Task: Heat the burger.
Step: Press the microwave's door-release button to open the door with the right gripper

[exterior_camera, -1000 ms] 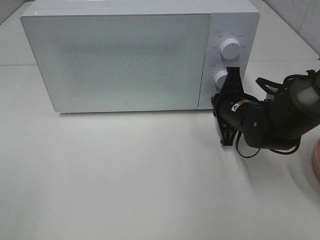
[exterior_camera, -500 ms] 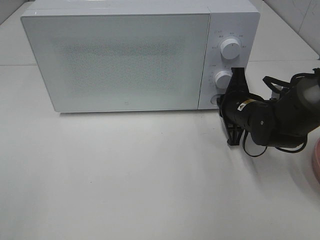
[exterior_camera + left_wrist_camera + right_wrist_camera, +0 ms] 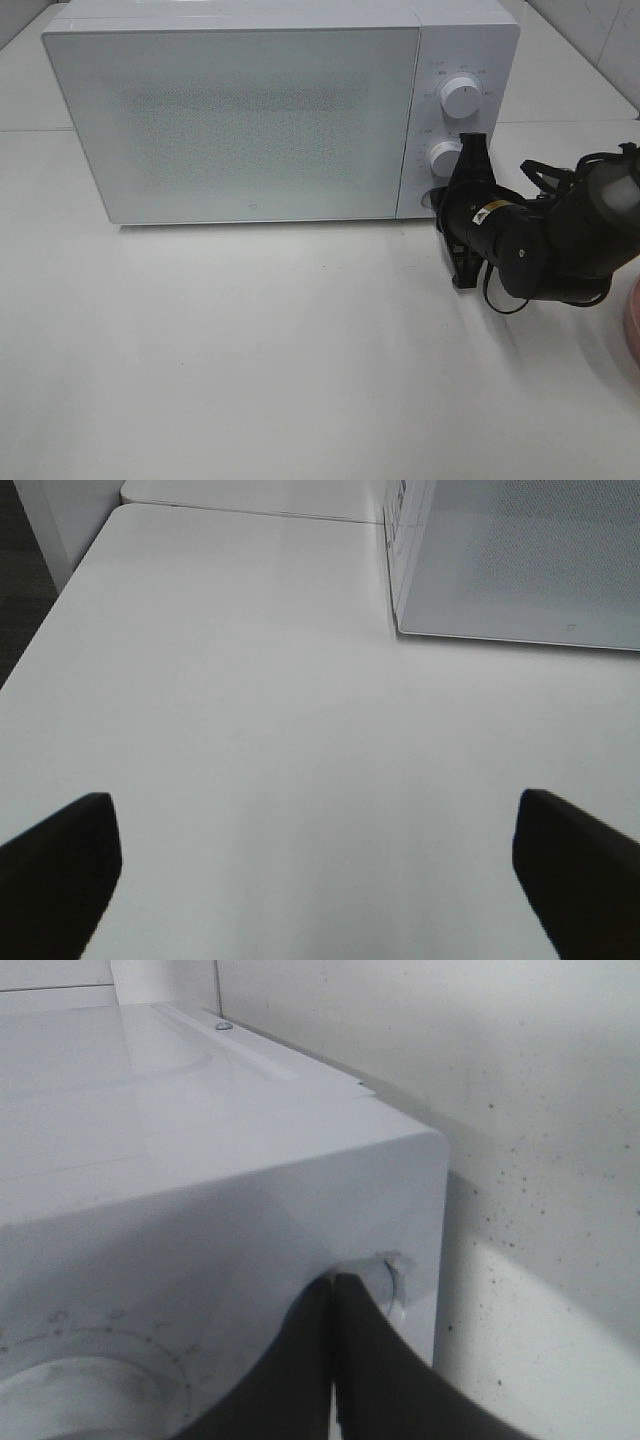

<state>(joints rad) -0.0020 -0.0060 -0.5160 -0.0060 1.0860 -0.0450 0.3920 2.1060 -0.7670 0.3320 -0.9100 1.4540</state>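
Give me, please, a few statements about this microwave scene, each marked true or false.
1. The microwave door is shut. True.
2. The left end effector holds the burger. False: it is open over the bare table, and no burger shows in any view.
3. The right end effector is shut, close beside the lower knob. True.
4. The plate sits left of the microwave. False: its pink rim shows at the right edge of the high view, beyond the right arm.
5. The upper knob is directly above the lower knob on the panel. True.
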